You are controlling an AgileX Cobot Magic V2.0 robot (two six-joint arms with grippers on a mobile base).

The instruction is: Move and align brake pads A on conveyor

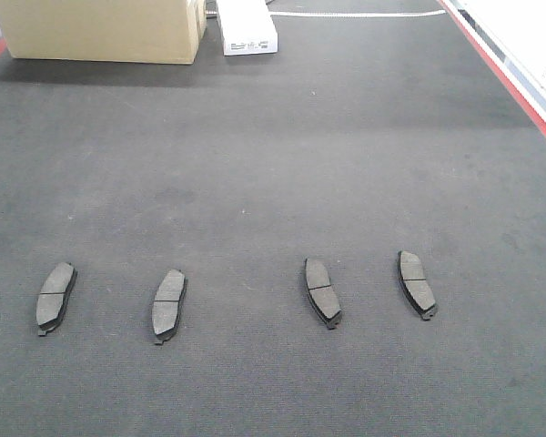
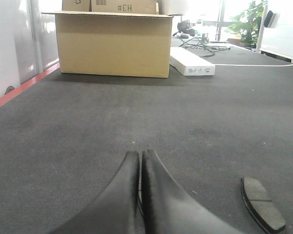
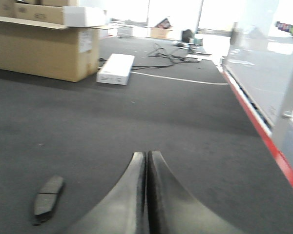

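Observation:
Several dark-grey brake pads A lie in a row across the conveyor [image 1: 273,164] in the front view: one at far left [image 1: 55,297], one left of centre [image 1: 168,304], one right of centre [image 1: 322,290], one at right [image 1: 417,283]. All lie lengthwise, each slightly tilted. No gripper shows in the front view. In the left wrist view my left gripper [image 2: 140,153] is shut and empty above the belt, a pad [image 2: 261,204] to its lower right. My right gripper [image 3: 146,154] is shut and empty too, with a pad [image 3: 48,197] at its lower left.
A large cardboard box [image 1: 100,29] and a flat white box [image 1: 247,27] stand at the belt's far end. The red frame [image 1: 505,77] runs along the right edge, and a strip of it [image 2: 19,92] along the left. Cables [image 3: 168,52] lie beyond.

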